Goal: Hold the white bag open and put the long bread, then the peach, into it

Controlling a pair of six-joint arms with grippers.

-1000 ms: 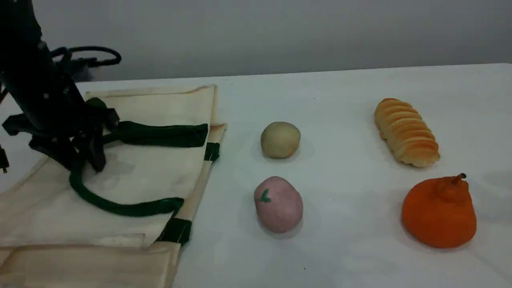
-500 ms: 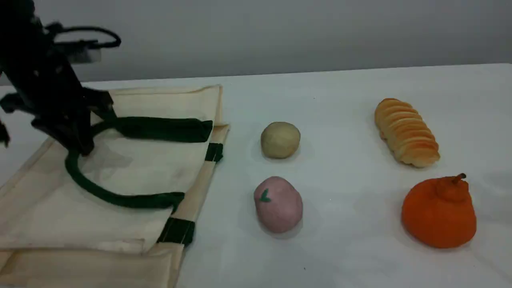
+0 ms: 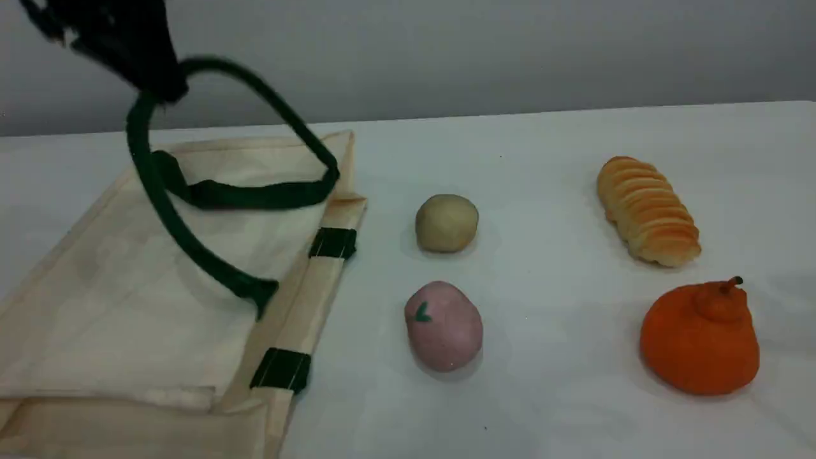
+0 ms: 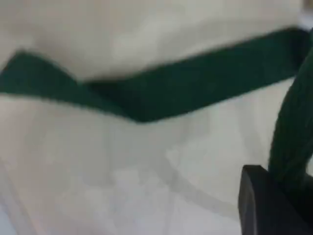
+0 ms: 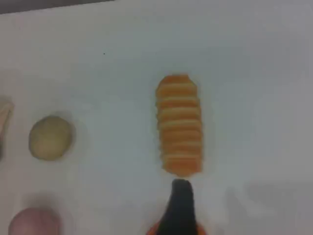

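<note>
Left hand (image 3: 162, 86) has gone up since a second ago, from low on the white bag (image 3: 127, 299) to the scene view's top left, clamped on one green strap handle (image 3: 156, 191), which now arcs clear of the canvas. Bag is the biggest item: cream canvas, green tabs, lying mostly flat at the surface's (image 3: 548, 159) left, mouth edge toward the food and barely parted. Soft, floppy cloth, so expect it to sag; the strap is the sensible hold. Long bread (image 3: 647, 210) sits far right, well apart from the bag: golden-brown, ridged crosswise, looks light and squashy, best taken across its middle. Right hand (image 5: 182, 188) hovers high above the table, out of the scene view, spread wide, holding nothing. Peach (image 3: 443, 325) lies between bag and bread: pale pink, green leaf mark, rounded, may roll.
</note>
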